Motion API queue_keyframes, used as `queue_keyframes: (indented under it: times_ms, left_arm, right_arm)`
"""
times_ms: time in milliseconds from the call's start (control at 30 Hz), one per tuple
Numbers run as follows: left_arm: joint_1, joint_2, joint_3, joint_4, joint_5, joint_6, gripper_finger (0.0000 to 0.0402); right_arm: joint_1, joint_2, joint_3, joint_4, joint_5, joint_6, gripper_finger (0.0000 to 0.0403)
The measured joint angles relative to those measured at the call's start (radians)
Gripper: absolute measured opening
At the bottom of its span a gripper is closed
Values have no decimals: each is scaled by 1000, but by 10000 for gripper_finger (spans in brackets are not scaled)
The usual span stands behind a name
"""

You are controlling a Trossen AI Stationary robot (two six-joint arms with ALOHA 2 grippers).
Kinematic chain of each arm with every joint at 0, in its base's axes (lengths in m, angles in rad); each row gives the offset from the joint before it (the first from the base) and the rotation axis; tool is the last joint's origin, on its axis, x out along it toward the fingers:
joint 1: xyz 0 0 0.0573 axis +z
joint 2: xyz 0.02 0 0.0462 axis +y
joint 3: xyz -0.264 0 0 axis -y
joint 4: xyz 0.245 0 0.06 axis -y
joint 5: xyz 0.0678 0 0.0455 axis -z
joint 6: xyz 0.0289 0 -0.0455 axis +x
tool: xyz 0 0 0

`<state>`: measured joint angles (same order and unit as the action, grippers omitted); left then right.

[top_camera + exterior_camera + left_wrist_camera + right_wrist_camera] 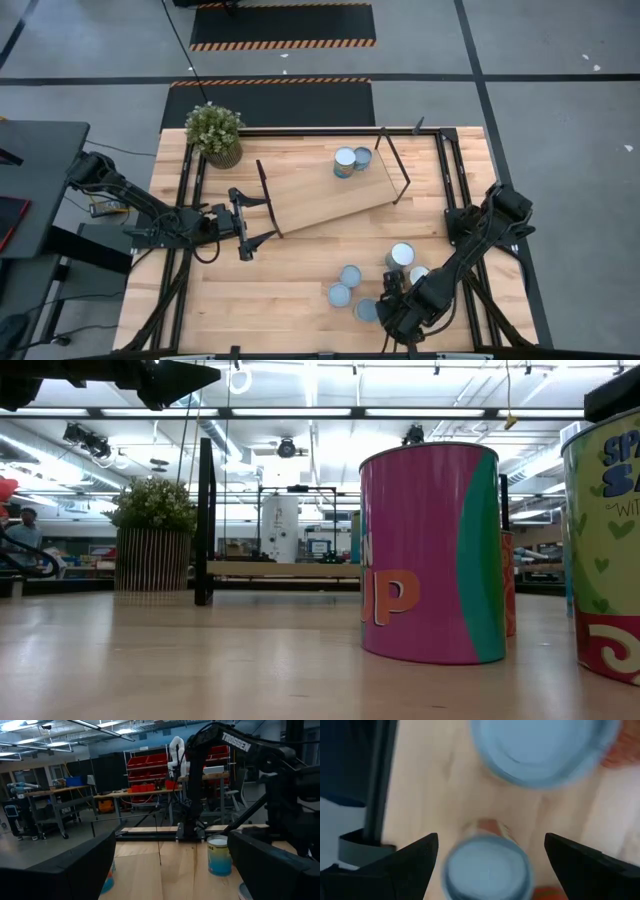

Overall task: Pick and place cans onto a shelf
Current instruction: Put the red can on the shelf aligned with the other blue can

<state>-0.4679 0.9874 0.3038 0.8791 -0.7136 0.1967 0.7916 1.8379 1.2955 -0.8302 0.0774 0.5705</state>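
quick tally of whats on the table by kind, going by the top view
cans on the shelf: 2
loose cans on the tabletop: 5
potted plant: 1
shelf: 1
total visible from above: 9

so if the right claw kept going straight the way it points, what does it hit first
Most likely the can sitting between the open fingers of the right claw, with a second can beyond it. Depth is hard to judge, so the gap is uncertain.

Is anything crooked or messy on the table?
Yes. The shelf sits slanted, not lined up with the table edges. Two cans stand on it; the other cans look upright, nothing spilled.
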Motion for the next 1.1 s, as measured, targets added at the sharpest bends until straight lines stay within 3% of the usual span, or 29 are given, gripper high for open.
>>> queue_keyframes:
  times_ms: [167, 433, 667, 1000, 1100]
  left_arm:
    - [0, 0, 0, 3, 0, -2, 389]
    - [0, 0, 0, -1, 0, -1, 389]
    - [0, 0, 0, -1, 0, -2, 389]
    - [0, 0, -1, 1, 0, -2, 389]
    - [0, 0, -1, 1, 0, -2, 389]
  right_arm:
    - [-13, 44, 83, -77, -11, -22, 373]
    - [1, 59, 82, -128, -23, 0, 373]
    - [-2, 127, 81, -152, -119, -34, 369]
    - [-22, 141, 79, -162, -132, -69, 294]
    - [-39, 141, 92, -200, -134, -93, 289]
